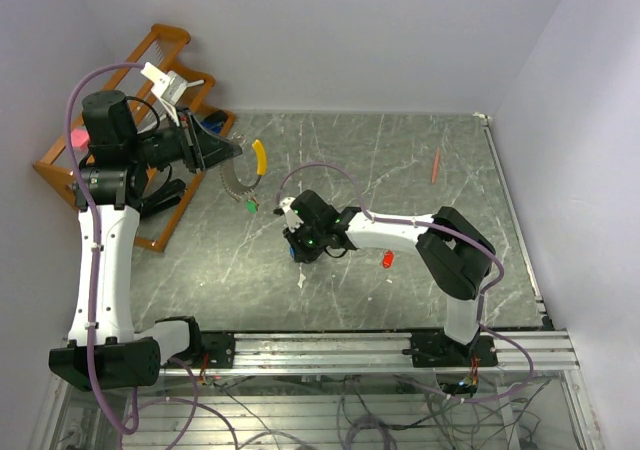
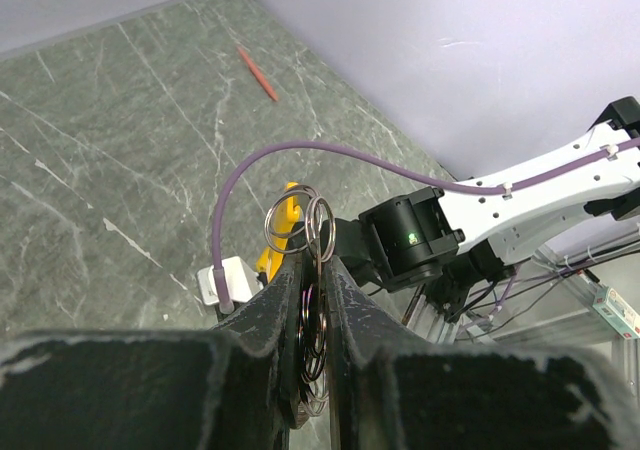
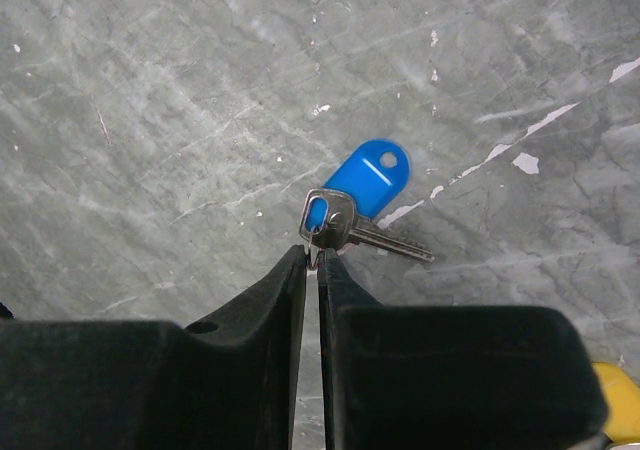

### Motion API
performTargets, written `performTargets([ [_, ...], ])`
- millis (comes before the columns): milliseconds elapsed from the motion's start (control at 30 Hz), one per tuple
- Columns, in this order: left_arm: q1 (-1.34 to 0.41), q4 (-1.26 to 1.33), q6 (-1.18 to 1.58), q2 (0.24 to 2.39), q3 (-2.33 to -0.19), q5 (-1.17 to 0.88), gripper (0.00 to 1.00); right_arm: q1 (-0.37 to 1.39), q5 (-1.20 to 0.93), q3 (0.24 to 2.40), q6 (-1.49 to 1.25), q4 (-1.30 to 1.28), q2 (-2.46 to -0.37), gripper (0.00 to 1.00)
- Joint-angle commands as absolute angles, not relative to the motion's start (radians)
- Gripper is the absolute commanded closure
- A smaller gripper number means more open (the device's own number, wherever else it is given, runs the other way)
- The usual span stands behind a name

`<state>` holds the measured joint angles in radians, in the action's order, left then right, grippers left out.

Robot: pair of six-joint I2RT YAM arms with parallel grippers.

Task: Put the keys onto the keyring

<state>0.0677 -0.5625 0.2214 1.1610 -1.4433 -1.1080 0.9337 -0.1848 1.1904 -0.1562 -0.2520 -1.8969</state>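
Jaws of right gripper (image 3: pixel 312 260) pinched on head rim of blue-tagged key (image 3: pixel 340 220), low over marble table (image 3: pixel 150 100) | left gripper (image 2: pixel 312 270) clamped on keyring (image 2: pixel 300 222), yellow banana piece (image 1: pixel 261 156) alongside | green key (image 1: pixel 250 206) just below | red key (image 1: pixel 387 259) loose, right of blue.

Robot lab cell: plain lilac walls (image 1: pixel 350 30), marble-pattern tabletop (image 1: pixel 420 170), aluminium rail (image 1: pixel 330 348), loose cabling (image 1: pixel 380 410).

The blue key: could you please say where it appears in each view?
Top external: the blue key shows just left of the picture's centre.
Left wrist: not visible.
Right wrist: centre of the picture.
Shared landmark: the grey marbled table.
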Motion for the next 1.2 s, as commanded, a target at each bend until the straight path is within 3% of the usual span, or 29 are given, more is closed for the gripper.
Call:
performTargets([
  [0,0.082,-0.512,0.242,1.137,-1.439,-1.142,0.93,0.941,-0.163,1.180,-0.147,-0.252,-1.897,0.89],
  [600,0.090,-0.487,0.261,1.131,-1.430,-1.153,0.93,0.943,-0.160,1.207,-0.147,-0.271,-1.932,0.82],
  [933,0.095,-0.487,0.261,1.129,-1.431,-1.155,0.93,0.947,-0.174,1.219,-0.141,-0.272,-1.942,0.99],
  [1167,0.094,-0.508,0.240,1.130,-1.434,-1.144,0.93,0.944,-0.145,1.178,-0.149,-0.231,-1.867,1.00],
])
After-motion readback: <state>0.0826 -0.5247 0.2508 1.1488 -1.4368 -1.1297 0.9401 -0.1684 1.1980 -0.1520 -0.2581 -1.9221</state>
